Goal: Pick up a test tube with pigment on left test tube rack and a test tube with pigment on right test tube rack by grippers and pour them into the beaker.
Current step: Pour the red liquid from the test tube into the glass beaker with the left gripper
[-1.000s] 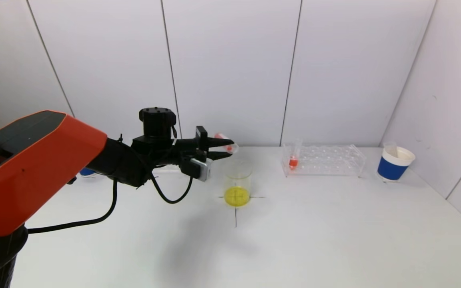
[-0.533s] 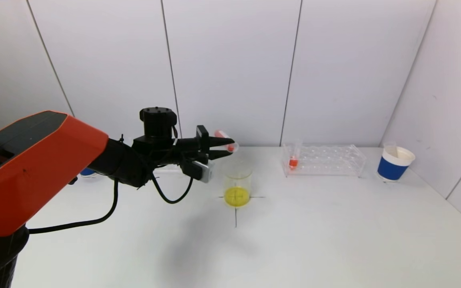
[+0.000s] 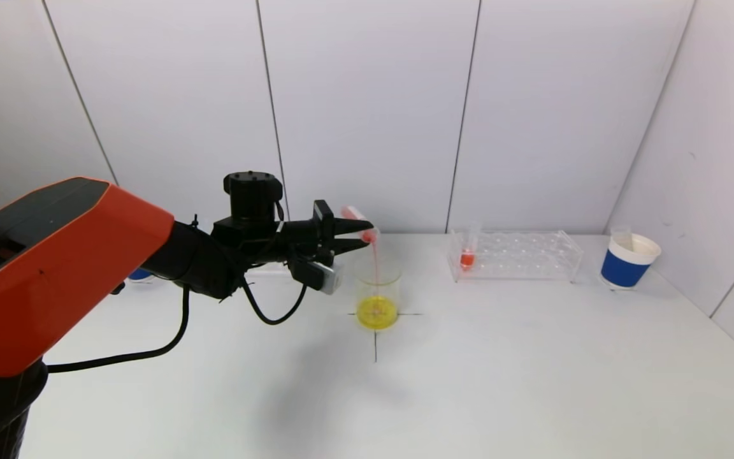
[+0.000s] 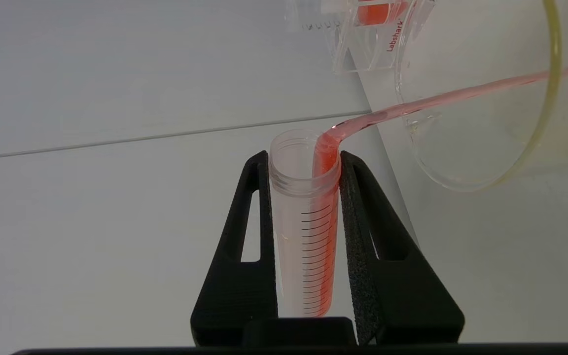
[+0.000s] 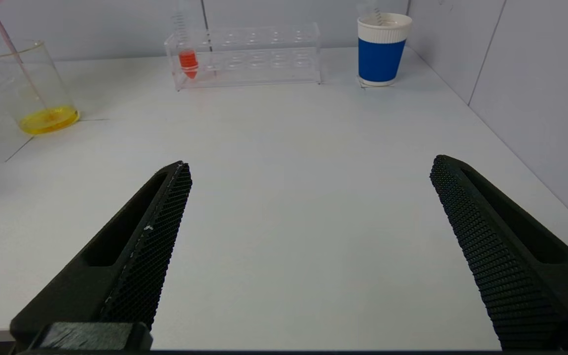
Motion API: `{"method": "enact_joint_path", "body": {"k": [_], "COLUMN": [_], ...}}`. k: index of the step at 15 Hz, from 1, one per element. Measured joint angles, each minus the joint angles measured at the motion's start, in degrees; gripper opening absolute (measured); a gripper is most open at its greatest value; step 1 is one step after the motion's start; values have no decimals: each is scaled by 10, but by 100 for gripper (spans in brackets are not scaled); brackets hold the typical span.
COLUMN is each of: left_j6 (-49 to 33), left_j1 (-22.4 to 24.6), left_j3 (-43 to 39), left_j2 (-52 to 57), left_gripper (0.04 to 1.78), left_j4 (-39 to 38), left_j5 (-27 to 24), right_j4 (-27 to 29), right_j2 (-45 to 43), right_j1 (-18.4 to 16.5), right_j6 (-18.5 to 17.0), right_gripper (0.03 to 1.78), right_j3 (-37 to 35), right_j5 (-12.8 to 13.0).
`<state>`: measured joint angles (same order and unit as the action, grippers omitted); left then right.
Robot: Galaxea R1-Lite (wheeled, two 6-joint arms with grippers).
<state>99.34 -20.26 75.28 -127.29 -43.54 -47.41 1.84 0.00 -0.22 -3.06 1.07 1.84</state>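
Observation:
My left gripper [image 3: 357, 236] [image 4: 303, 160] is shut on a clear graduated test tube [image 4: 303, 222] [image 3: 359, 223], tipped mouth-down above the beaker [image 3: 378, 292] [image 5: 32, 88]. A thin stream of red pigment [image 3: 374, 268] [image 4: 461, 96] runs from the tube's mouth into the beaker, which holds yellow liquid at its bottom. The right test tube rack [image 3: 515, 255] [image 5: 249, 54] stands at the back right with one tube of red pigment [image 3: 467, 255] [image 5: 188, 61] in its left end. The left test tube rack is hidden behind my left arm. My right gripper [image 5: 308, 170] hangs open over bare table near the front.
A blue and white paper cup [image 3: 628, 261] [image 5: 381, 48] stands at the far right by the wall. Another blue cup [image 3: 139, 274] peeks out behind my left arm. A black cross [image 3: 376, 338] marks the table under the beaker. Walls close the back and right sides.
My left gripper has rolled the tube's mouth further down, and the red pigment has begun streaming into the beaker. The right arm has not moved.

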Motion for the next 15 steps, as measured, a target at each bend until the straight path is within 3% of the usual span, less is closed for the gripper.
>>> {"method": "enact_joint_path", "body": {"k": [15], "left_j6": [78], "left_j1": [-1], "left_j3": [3], "left_j2": [1], "left_gripper": [42], "left_j4": [9], "left_j5": [13], "right_j4": [0], "right_j2": [0], "right_j1": [0], "right_j6": [0], "right_gripper": [176], "right_j3": [0], "right_j5": [0]}}
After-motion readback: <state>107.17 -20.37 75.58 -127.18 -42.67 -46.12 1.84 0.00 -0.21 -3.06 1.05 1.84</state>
